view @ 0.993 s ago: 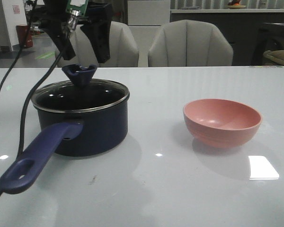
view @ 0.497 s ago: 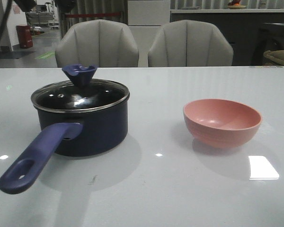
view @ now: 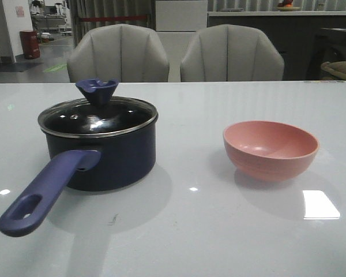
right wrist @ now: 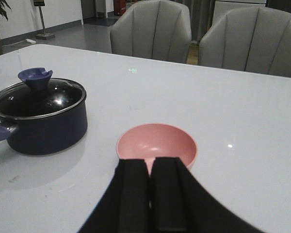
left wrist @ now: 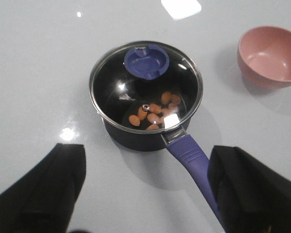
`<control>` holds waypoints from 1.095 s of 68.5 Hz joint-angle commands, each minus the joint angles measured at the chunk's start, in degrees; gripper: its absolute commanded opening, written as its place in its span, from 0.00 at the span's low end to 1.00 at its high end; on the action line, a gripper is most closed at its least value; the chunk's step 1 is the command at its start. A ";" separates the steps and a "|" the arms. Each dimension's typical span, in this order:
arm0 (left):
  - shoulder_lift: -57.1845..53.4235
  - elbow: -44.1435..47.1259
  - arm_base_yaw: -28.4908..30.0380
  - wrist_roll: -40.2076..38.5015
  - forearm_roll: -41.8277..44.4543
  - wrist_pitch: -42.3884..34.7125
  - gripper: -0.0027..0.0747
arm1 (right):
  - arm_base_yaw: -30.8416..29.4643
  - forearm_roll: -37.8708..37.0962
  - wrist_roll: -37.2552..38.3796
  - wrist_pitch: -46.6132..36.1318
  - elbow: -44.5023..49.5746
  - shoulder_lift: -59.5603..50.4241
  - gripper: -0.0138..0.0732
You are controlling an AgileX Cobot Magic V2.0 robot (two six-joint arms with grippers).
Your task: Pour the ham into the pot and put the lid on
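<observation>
The dark navy pot [view: 112, 158] stands at the left of the table with its purple-blue handle [view: 40, 193] pointing toward me. The glass lid [view: 98, 117] with its blue knob [view: 97, 90] sits on the pot. In the left wrist view several orange-pink ham pieces [left wrist: 153, 114] show through the lid [left wrist: 145, 87] inside the pot. My left gripper [left wrist: 145, 194] is open and empty, high above the table near the handle [left wrist: 196, 167]. My right gripper [right wrist: 150, 167] is shut and empty, just in front of the pink bowl [right wrist: 156, 144]. Neither gripper shows in the front view.
The salmon-pink bowl [view: 270, 149] stands empty at the right of the table; it also shows in the left wrist view [left wrist: 270, 56]. Two grey chairs [view: 176, 53] stand behind the table's far edge. Bright light reflections lie on the glossy tabletop [view: 321, 203].
My left gripper, which hovered open just above the lid's knob a second ago, has risen out of the front view. The lid, pot and bowl have not moved.
</observation>
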 commanded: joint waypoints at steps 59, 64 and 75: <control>-33.37 29.07 0.28 -0.03 -1.35 -22.13 0.18 | -0.02 -0.57 -0.75 -4.54 -1.55 0.50 0.32; -33.37 29.07 0.28 -0.03 -1.35 -22.13 0.18 | -0.02 -0.57 -0.75 -4.54 -1.55 0.50 0.32; -33.37 29.07 0.28 -0.03 -1.35 -22.13 0.18 | -0.02 -0.57 -0.75 -4.54 -1.55 0.50 0.32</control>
